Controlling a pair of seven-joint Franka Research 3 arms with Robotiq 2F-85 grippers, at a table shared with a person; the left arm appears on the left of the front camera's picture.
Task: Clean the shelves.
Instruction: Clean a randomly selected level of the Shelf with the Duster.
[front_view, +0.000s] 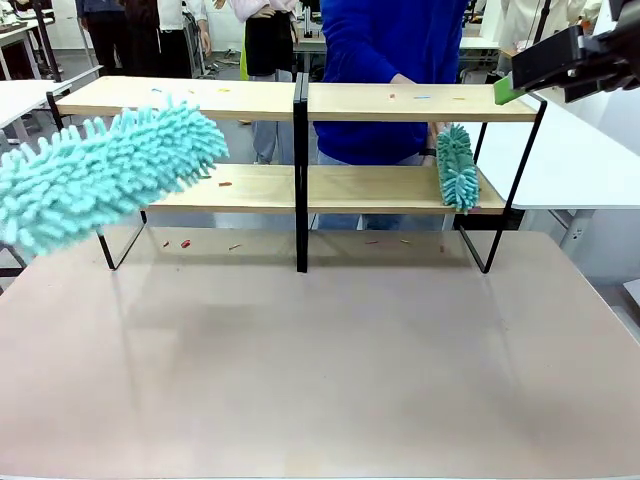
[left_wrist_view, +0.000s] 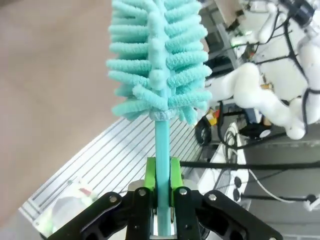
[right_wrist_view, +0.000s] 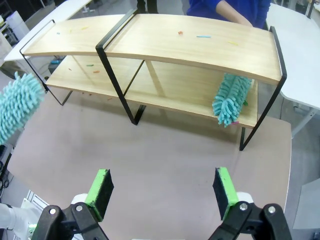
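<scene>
The shelves (front_view: 200, 98) stood across the far half of the beige tabletop (front_view: 320, 370), both wooden tiers level in the black frame, the central upright near the middle of my front view; small coloured scraps (front_view: 420, 97) lay on the top board, on the lower board and on the tabletop under the rack.

My left gripper (left_wrist_view: 162, 170) was clenched on the thin teal handle (left_wrist_view: 161, 145) of a shaggy teal duster (front_view: 100, 175), green pads pressed to either side of the stem; the fluffy head slanted in from the left of the front view, its tip level with the gap between the two tiers; from the right wrist camera it sat off the rack's left end and apart from it.

My right gripper (right_wrist_view: 162, 182) was released, fingers spread wide with nothing between them; it hung high at the right, above and in front of the shelves' right end, looking down on them.

A person (front_view: 390, 60) in a blue top stood behind the rack; a second duster (front_view: 457, 165) lay back to front across the lower board at its right end; I could not see the grip on it.
</scene>
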